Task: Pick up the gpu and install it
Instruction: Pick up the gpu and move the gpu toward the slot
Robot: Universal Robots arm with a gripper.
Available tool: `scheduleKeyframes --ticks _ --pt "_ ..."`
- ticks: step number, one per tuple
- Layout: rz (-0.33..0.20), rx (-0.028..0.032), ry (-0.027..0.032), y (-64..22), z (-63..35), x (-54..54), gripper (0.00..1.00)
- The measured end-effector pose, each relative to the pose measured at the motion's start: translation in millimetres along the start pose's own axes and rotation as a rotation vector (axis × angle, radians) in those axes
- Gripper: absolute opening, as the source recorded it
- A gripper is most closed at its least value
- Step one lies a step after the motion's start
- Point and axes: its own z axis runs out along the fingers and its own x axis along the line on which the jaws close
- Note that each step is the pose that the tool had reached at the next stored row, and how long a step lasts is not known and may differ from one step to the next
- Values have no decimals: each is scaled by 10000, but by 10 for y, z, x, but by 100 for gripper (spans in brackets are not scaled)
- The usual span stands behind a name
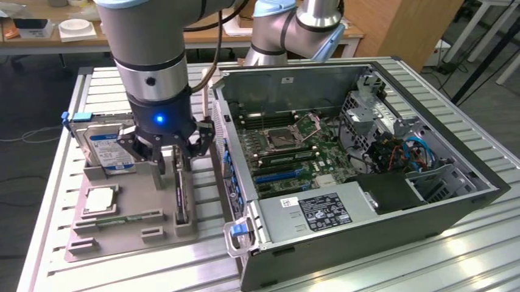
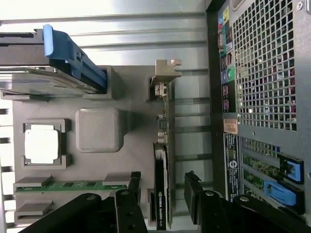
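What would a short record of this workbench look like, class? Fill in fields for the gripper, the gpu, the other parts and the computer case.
gripper: open, a finger on each side of the gpu, gaps showing, nothing held
gpu: on edge in the grey holder tray, not yet lifted
hard drive: upright in the tray, beyond the gripper toward the exterior view's left
processor: flat in the tray
memory stick: on edge in the tray
computer case: side open, motherboard exposed

exterior view looks obliquely down from farther off; wrist view looks straight down, close, on the shared tray (image 1: 134, 196) (image 2: 131, 162).
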Motion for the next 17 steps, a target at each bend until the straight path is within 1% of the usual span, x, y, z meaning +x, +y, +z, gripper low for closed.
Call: scheduleKeyframes --ticks 17 --pt "0 0 0 -10 224 4 49"
